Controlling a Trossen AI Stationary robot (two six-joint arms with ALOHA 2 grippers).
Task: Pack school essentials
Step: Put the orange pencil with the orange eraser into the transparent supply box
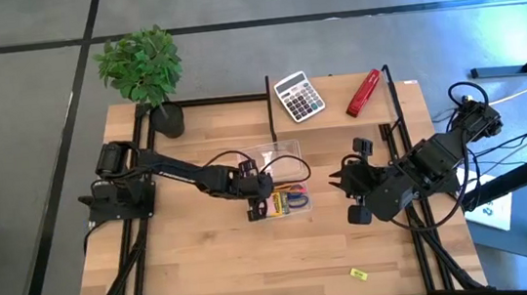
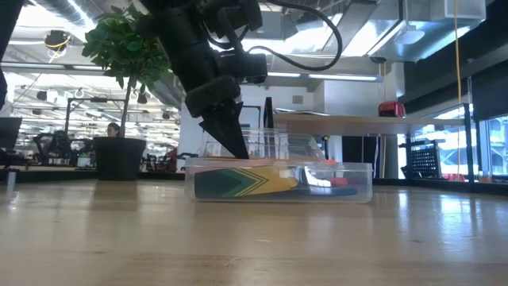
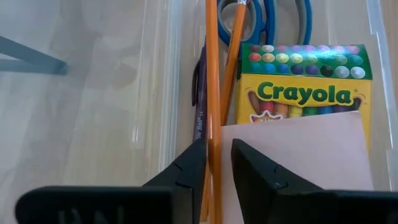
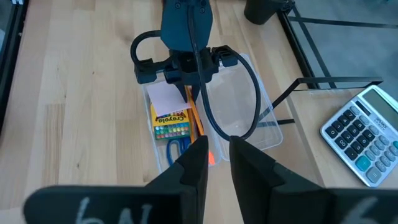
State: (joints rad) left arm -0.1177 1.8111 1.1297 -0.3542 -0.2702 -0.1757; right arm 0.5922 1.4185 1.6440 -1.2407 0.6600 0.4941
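Observation:
A clear plastic box [image 1: 287,207] lies mid-table with its lid [image 4: 245,106] open beside it. In it lie blue-handled scissors [image 3: 273,22], a green-yellow crayon box [image 3: 305,87], a pink note pad [image 3: 298,155], a dark pen [image 3: 199,93] and two orange pencils [image 3: 213,74]. My left gripper [image 3: 217,162] reaches down into one end of the box and is slightly open around a pencil. My right gripper [image 4: 217,146] hovers slightly open to the right of the box, touching nothing. A tiny yellow piece [image 1: 358,274] lies on the table near the front edge. My left gripper has an orange pencil near one end [image 3: 214,146] between its two fingers [image 3: 193,168]. The fingers come steeply from above, pointing down into the box [image 2: 238,147]. The rest of the pencil runs along the box floor between the pen and the crayon box.
A grey calculator [image 1: 299,96] and a red stapler [image 1: 364,93] lie at the table's far edge, right of a potted plant [image 1: 148,71] in the far left corner. A black frame [image 1: 394,124] runs along the table's sides. Bare wood lies in front of the box.

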